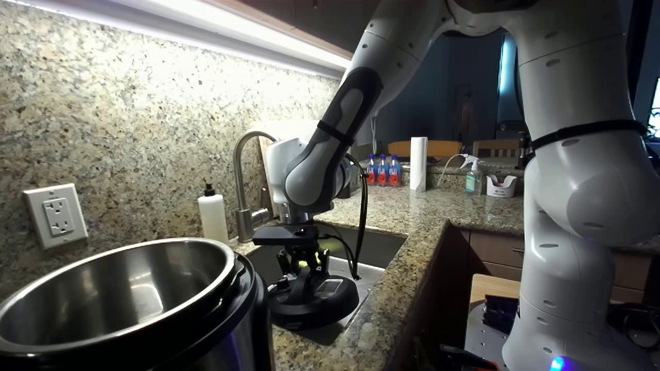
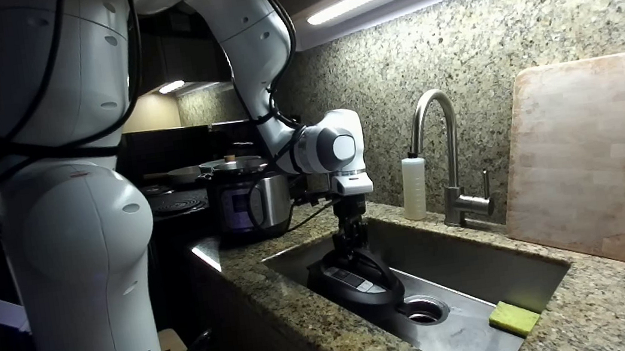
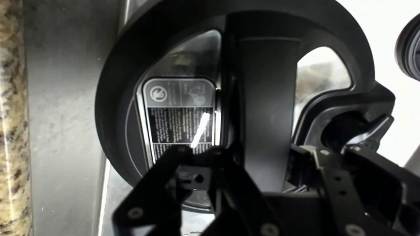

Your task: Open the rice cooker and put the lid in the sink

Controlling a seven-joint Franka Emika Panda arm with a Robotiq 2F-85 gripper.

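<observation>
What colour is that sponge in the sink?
The sponge is yellow-green, seen best in an exterior view.

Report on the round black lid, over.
Black gripper shut on handle of round black lid. Lid tilted in opening of rectangular steel sink; touchdown unclear. Yellow-green rectangular sponge in sink, clear of lid.
</observation>
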